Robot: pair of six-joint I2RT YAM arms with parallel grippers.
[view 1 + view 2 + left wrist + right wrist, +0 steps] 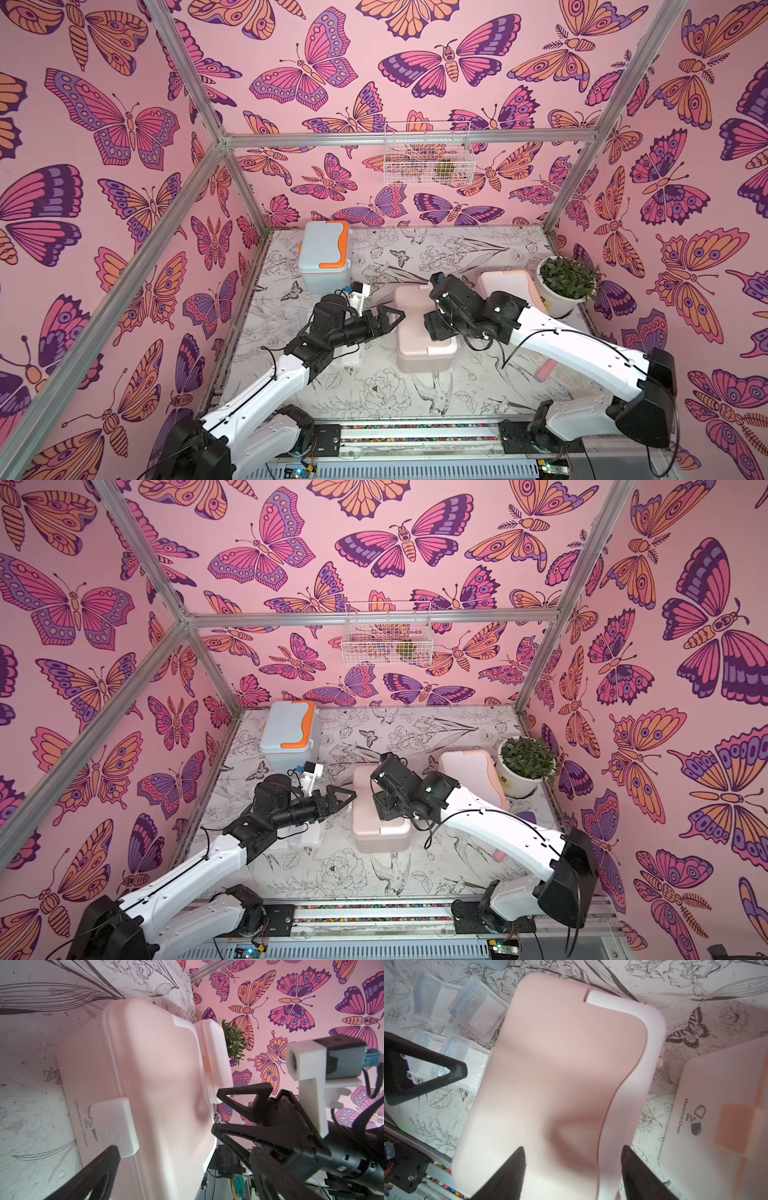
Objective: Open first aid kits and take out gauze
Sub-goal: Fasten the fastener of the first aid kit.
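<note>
Centre of a top view: beige-pink case [419, 351], lid down, long axis running lower to upper, latch on its long left side. Right gripper [216, 1109], the nearer, hangs directly over it, jaws apart, nothing held. Left gripper [395, 319] sits at its left edge, spread wide. Gauze packets [478, 1008] lie loose on the table to its left. Beyond: white case [505, 282] at right, blue-grey case [324, 257] at upper left, both shut, contents unseen.

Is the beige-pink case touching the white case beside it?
Apart. The right wrist view shows patterned table between the beige-pink case and the white case.
</note>
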